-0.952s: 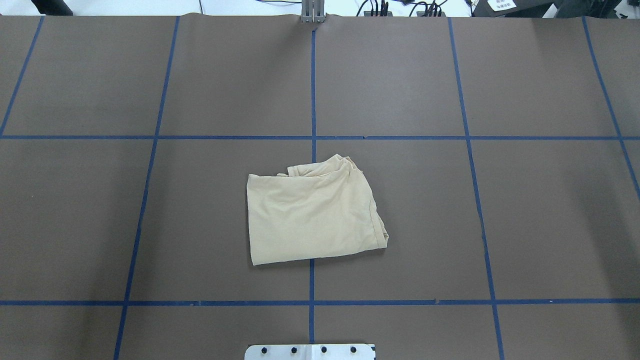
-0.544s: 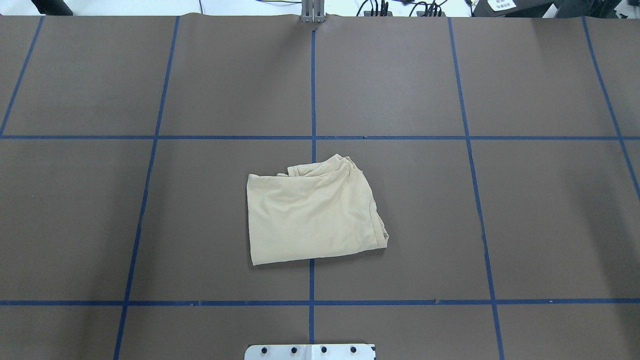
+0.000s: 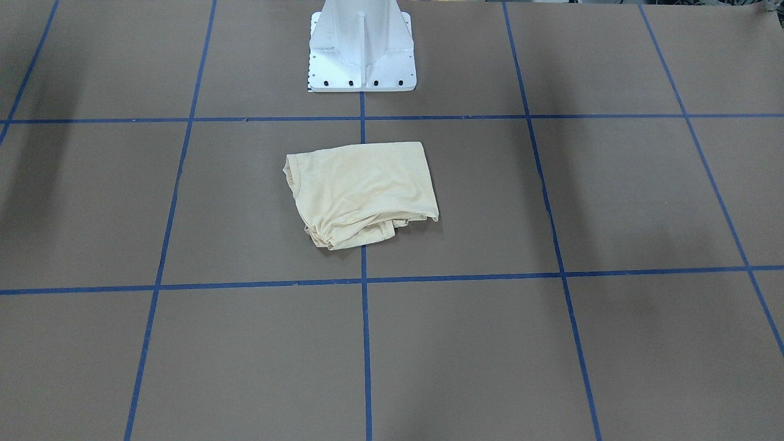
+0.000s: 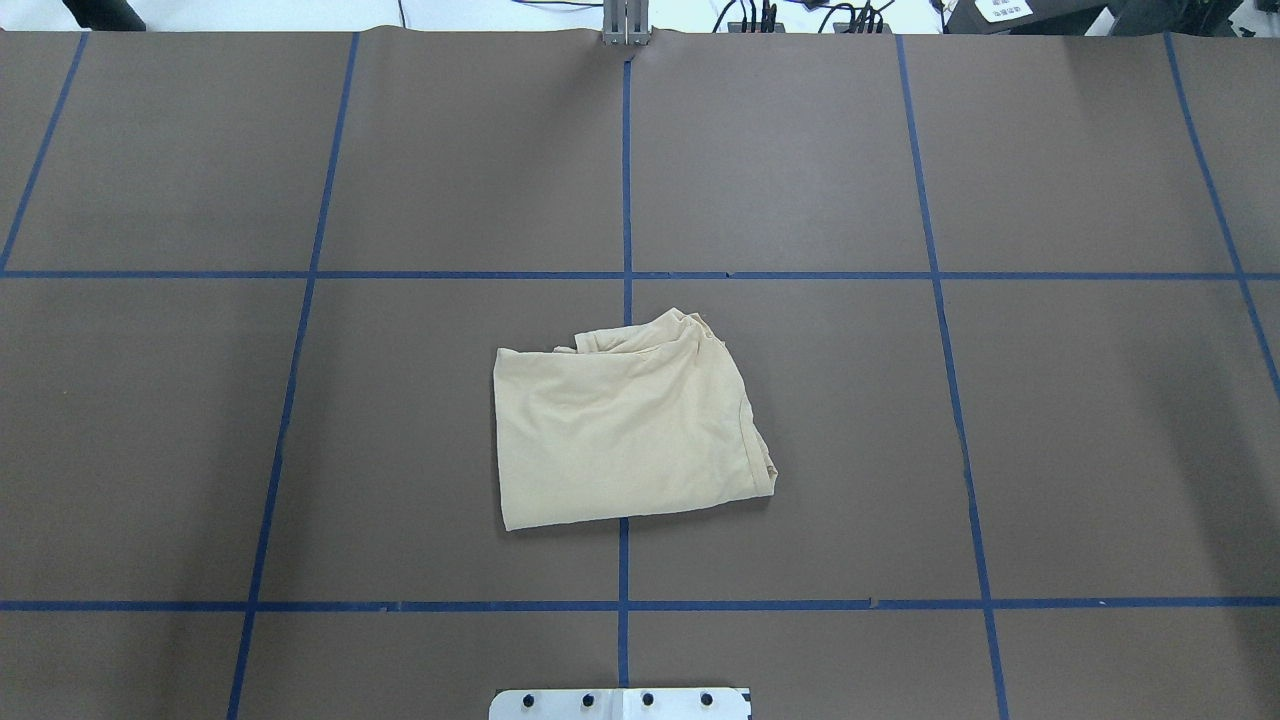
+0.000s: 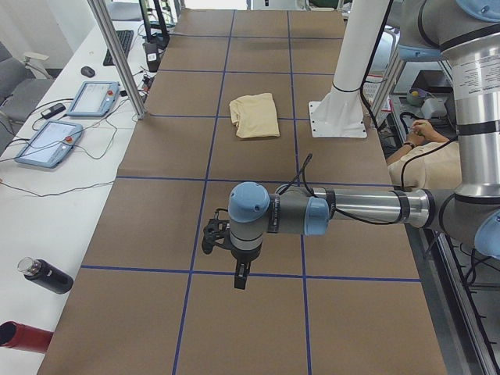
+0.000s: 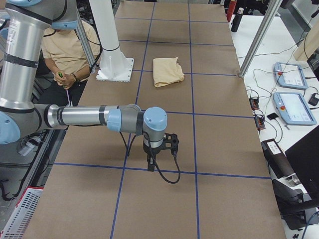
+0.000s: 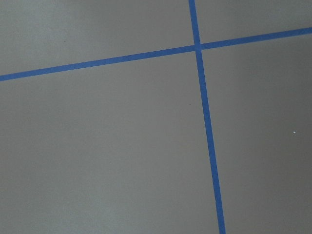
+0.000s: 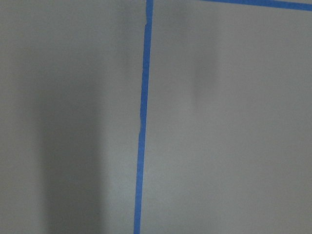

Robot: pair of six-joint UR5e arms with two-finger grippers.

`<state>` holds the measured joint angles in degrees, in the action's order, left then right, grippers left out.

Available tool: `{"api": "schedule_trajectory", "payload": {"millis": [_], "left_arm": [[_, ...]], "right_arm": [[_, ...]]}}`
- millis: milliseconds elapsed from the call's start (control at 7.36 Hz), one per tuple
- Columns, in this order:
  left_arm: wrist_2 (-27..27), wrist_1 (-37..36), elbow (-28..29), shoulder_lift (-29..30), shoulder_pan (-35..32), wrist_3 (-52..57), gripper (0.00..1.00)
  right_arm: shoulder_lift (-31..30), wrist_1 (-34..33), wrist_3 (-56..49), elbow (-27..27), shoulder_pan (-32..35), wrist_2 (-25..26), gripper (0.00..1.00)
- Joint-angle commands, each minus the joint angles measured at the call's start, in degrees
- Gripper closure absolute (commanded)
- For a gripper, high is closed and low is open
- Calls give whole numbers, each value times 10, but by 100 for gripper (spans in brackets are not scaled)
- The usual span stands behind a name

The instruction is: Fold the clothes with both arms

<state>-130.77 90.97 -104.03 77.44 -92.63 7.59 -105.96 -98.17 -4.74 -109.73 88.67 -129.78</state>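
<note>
The clothes are one pale cream-yellow shirt, folded into a rough rectangle and lying on the brown table cover just in front of the robot's base. It also shows in the front view and in both side views. No print shows. My left gripper hangs over the table near its left end, far from the shirt. My right gripper hangs near the right end, also far away. Both show only in the side views, so I cannot tell whether they are open or shut. Each wrist view holds only cover and blue tape.
The white pedestal base stands behind the shirt. Blue tape lines grid the cover. A seated person is beside the base. Teach pendants, a dark bottle and metal posts line the far side.
</note>
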Motion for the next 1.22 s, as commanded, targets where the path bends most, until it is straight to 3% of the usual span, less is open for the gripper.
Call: {"api": "schedule_trajectory", "payload": {"millis": [0, 1088], "left_arm": [[1, 0, 5, 0, 0, 1, 0], [1, -1, 7, -7, 0, 1, 0]], "right_arm": [[0, 0, -1, -2, 0, 0, 0], [0, -1, 0, -2, 0, -2, 0]]}}
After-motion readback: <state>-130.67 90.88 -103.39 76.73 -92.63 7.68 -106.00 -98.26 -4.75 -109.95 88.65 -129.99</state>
